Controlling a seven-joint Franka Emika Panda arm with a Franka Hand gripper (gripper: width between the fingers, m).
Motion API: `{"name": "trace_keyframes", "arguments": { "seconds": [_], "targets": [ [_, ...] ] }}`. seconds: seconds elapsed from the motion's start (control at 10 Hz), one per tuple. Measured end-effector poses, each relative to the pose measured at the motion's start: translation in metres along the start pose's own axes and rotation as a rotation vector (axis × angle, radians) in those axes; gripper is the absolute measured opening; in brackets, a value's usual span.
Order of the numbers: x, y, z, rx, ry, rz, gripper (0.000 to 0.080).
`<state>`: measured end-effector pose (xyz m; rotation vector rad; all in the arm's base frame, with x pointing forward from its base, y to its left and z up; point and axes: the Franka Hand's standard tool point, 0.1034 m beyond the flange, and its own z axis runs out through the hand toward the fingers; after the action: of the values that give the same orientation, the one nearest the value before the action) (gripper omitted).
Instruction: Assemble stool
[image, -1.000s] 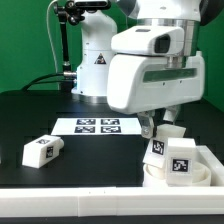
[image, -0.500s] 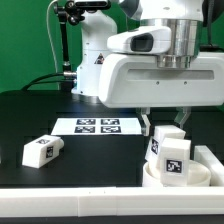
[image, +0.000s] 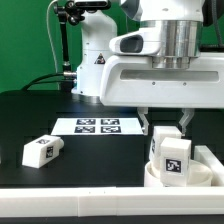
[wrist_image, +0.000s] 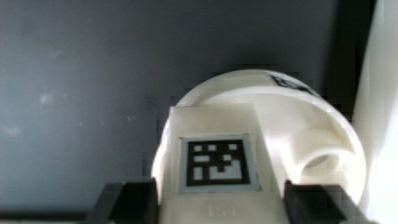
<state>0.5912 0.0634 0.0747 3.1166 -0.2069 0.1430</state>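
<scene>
A white stool leg (image: 170, 155) with a square tag stands upright on the round white seat (image: 160, 178) at the exterior view's lower right. My gripper (image: 165, 122) hangs straight down over it. Its two fingers straddle the leg's top, one on each side. In the wrist view the leg (wrist_image: 222, 150) fills the space between the dark fingertips (wrist_image: 130, 203), and my gripper (wrist_image: 222, 205) looks shut on it. A second leg (image: 42, 150) lies on the black table at the exterior view's left, apart from the gripper.
The marker board (image: 100, 126) lies flat on the table behind the legs. A white raised wall (image: 208, 158) borders the seat on the exterior view's right. The robot base (image: 95, 60) stands at the back.
The gripper has turned from a slanted stance to square-on, and the leg between its fingers has turned with it. In the last half second both kept turning.
</scene>
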Motion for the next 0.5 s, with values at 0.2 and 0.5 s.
{"name": "trace_keyframes", "arguments": {
  "seconds": [0.2,0.5],
  "targets": [
    [-0.0023,0.0005,0.0013,0.037,0.031,0.225,0.0338],
    [-0.0050,-0.0060,0.0019,0.066,0.062,0.547,0.0340]
  ]
}}
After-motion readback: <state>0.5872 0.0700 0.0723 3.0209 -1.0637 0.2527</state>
